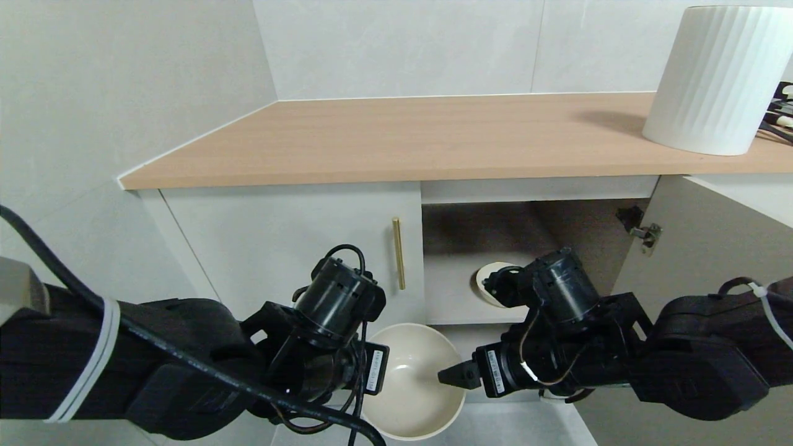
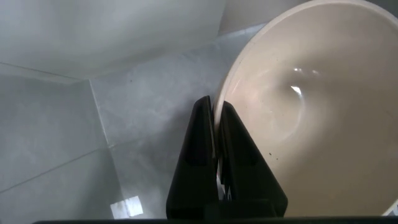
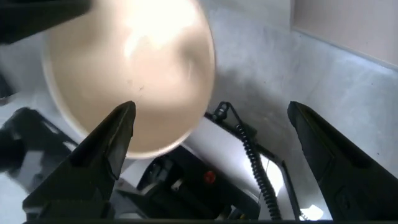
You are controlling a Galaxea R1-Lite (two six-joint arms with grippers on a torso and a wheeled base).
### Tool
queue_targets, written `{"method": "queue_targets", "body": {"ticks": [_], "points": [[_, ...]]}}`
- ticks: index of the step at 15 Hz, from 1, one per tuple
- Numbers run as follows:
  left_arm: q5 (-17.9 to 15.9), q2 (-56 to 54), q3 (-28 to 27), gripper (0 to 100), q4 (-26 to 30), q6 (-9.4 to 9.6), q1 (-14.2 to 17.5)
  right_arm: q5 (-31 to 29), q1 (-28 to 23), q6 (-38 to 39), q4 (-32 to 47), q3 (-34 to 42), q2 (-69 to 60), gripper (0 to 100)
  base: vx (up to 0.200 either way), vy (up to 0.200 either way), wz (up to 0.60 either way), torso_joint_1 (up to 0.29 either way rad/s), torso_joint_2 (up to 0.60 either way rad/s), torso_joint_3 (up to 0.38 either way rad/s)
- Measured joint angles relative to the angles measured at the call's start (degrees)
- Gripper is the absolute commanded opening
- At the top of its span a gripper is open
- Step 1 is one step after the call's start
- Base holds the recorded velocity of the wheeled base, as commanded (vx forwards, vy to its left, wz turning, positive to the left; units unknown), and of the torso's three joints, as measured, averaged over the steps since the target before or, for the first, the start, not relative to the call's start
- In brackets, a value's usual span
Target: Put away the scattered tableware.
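Black arms (image 1: 161,371), trailing cables (image 1: 18,226), white ties (image 1: 93,365).

Left pincer (image 2: 216,111) tight, right pincer (image 3: 211,113) wide.

Wood countertop (image 1: 396,136), pale tiled walls (image 1: 124,80). Left cabinet door (image 1: 291,235) shut, right door (image 1: 712,260) open. Grey tile floor (image 2: 62,143).

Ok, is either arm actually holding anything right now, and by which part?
Yes. The left jaws are shut on the cream bowl, pinching its rim, one inside and one outside. The right jaws stand open next to it, holding nothing.
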Motion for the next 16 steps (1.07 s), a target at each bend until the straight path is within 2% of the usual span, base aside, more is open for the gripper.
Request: {"method": "queue_targets", "body": {"ticks": [8, 9, 16], "points": [[0.4, -0.44, 0.5, 0, 0.0, -0.04, -1.54, -2.96, 0.09, 0.29, -1.56, -0.91, 3.43, 100, 0.0, 0.0, 0.0, 0.0, 0.0, 0.0], [0.65, -0.41, 0.55, 0, -0.02, -0.04, -1.6, -2.96, 0.09, 0.29, -1.58, -0.96, 3.62, 0, 0.0, 0.0, 0.0, 0.0, 0.0, 0.0], [0.73, -0.07, 0.55, 0, -0.22, -0.09, -1.97, -2.93, 0.07, 0.18, -1.72, -0.69, 3.86, 0, 0.0, 0.0, 0.0, 0.0, 0.0, 0.0]]}}
